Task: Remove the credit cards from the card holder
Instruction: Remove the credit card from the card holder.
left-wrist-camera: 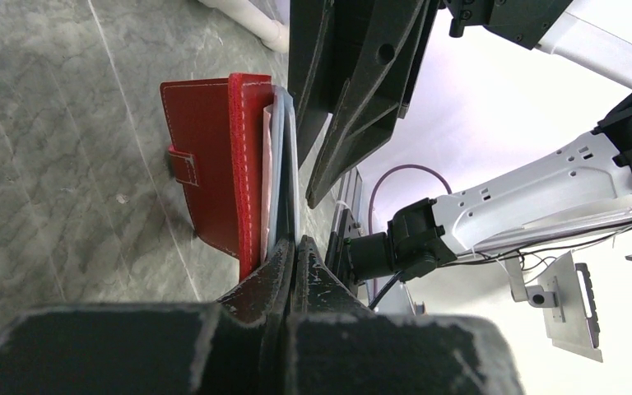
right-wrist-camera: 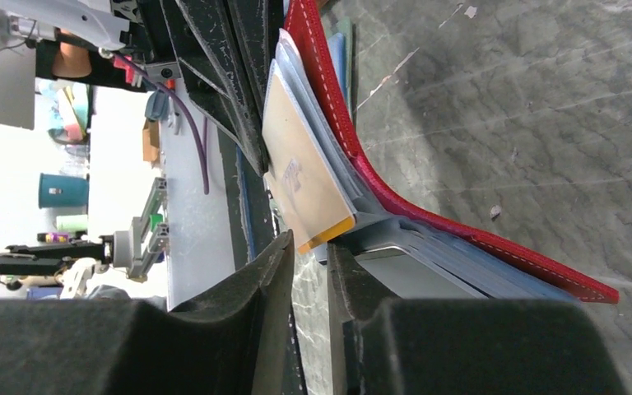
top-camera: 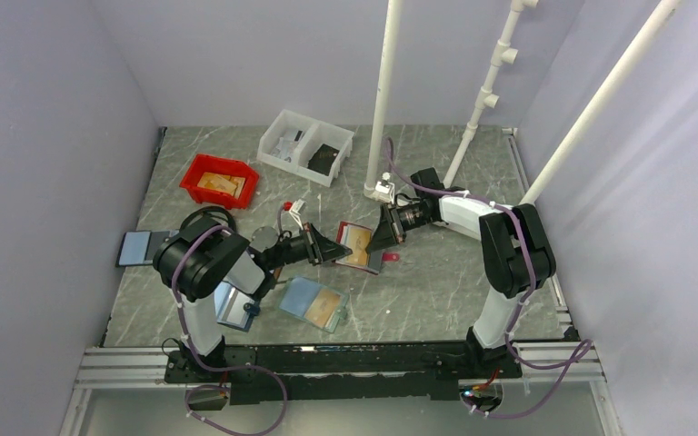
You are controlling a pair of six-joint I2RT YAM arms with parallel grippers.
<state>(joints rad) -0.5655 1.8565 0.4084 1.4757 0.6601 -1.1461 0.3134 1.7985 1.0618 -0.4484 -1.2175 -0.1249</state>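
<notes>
1. Card holder (top-camera: 357, 245) sits mid-table, hemmed in both sides: left gripper (top-camera: 336, 247) clamped on its L edge, right gripper (top-camera: 378, 242) at its R edge w/ jaws slightly apart.
2. Behind: white pipe (top-camera: 382, 100) stands just beside R arm; white bin (top-camera: 304, 147) & red bin (top-camera: 220, 180) further back-L.
3. Front: teal holder (top-camera: 314, 302) lies near; bare table (top-camera: 436, 282) front-R is open for approach.

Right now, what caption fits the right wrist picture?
Tan card sticks out of the red card holder, corner between the right gripper's parted fingers.
</notes>
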